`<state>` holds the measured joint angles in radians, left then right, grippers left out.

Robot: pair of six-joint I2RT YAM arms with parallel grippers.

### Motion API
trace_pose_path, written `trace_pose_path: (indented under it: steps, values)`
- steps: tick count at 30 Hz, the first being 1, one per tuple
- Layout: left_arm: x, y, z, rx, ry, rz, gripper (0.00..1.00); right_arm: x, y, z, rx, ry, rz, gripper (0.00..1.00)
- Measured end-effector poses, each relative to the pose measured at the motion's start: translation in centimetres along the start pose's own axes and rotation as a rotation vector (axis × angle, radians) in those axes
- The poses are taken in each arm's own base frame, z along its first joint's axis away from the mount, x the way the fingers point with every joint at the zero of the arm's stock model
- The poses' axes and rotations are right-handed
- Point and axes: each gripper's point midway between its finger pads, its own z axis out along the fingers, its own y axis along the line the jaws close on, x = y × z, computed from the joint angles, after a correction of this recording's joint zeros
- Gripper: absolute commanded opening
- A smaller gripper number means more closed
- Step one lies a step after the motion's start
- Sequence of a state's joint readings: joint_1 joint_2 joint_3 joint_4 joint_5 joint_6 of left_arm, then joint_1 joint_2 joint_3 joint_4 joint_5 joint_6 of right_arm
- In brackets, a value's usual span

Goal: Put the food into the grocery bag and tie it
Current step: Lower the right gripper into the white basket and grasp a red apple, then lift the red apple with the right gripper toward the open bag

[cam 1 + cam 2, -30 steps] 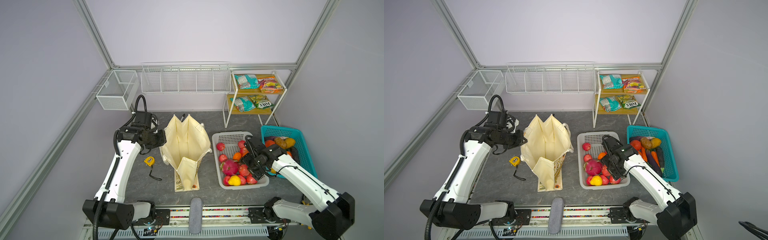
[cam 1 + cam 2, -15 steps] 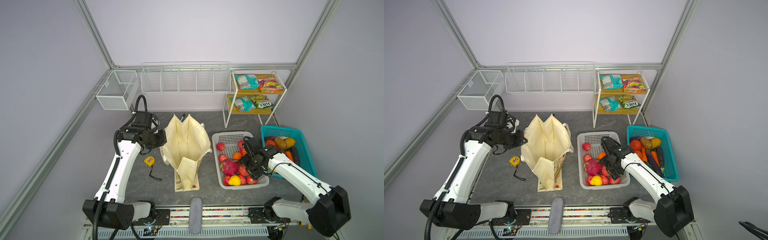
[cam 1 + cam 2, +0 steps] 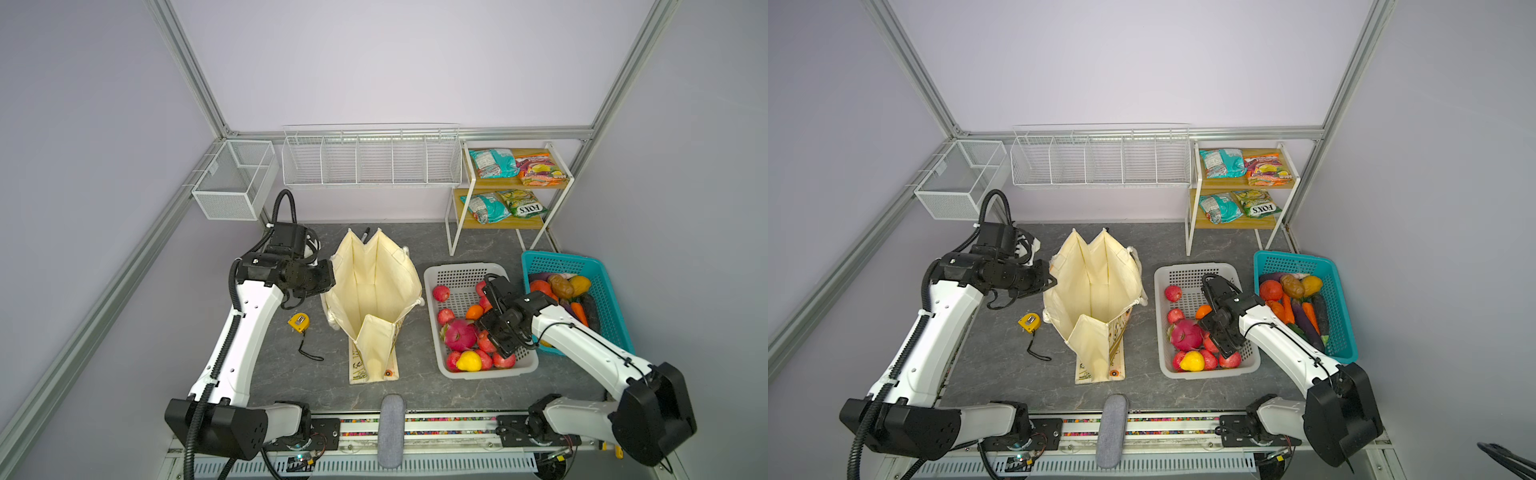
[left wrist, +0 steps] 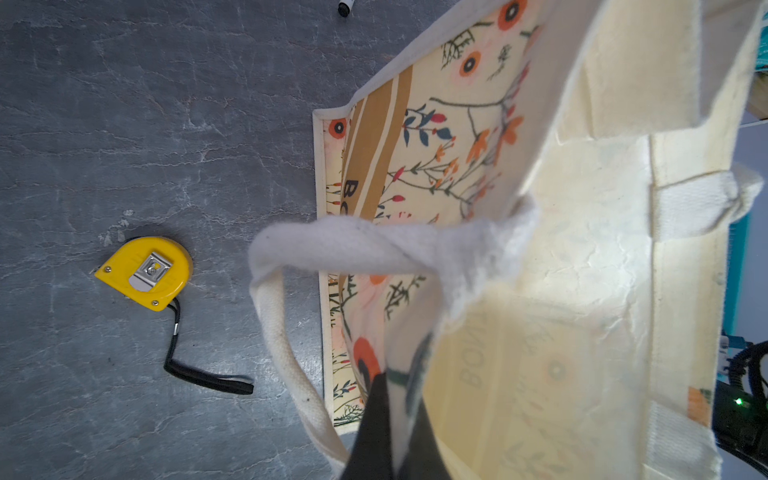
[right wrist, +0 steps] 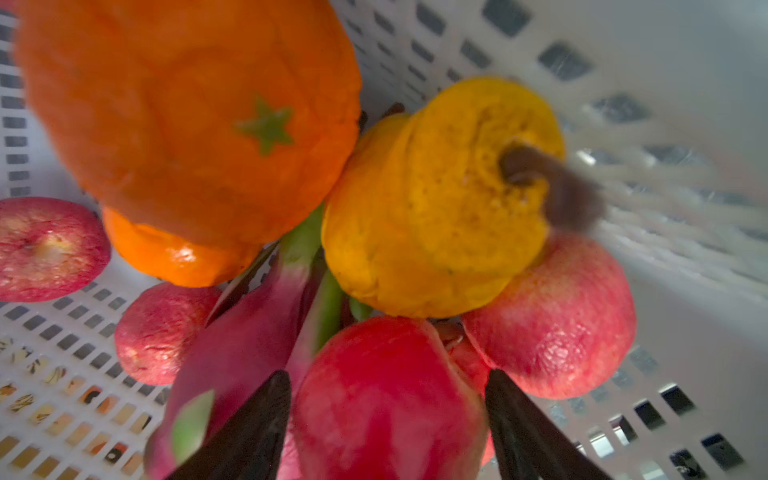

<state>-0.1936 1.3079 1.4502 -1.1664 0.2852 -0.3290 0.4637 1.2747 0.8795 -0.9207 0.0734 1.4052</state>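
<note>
grocery bag: looking like matt woven cloth
white basket: looking like smooth perforated plastic
tape measure: showing glossy yellow plastic, shiny metal clip

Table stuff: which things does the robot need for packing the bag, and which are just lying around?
For the job: grocery bag; fruit in the white basket; vegetables in the teal basket; snack packets on the shelf.
Just lying about: yellow tape measure; wire baskets at the back.
</note>
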Motion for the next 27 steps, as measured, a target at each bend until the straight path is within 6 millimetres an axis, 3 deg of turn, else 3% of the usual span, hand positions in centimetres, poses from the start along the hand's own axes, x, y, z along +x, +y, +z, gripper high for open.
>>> trace_pose_path:
  steps: [13,18,22,27]
  values:
    - [0.0,-0.1,0.0,0.003,-0.002,-0.007,0.00,-0.4,0.1,0.7,0.003,0.011,-0.011,0.50]
    - [0.0,-0.1,0.0,0.002,-0.002,-0.013,0.00,-0.6,0.2,-0.1,-0.013,0.002,-0.029,0.48]
    - [0.0,-0.1,0.0,0.002,-0.002,-0.014,0.00,-1.2,1.7,-2.8,-0.065,-0.024,-0.071,0.48]
    - [0.0,-0.1,0.0,-0.002,-0.003,-0.014,0.00,-2.5,5.4,-9.1,-0.206,-0.105,-0.171,0.46]
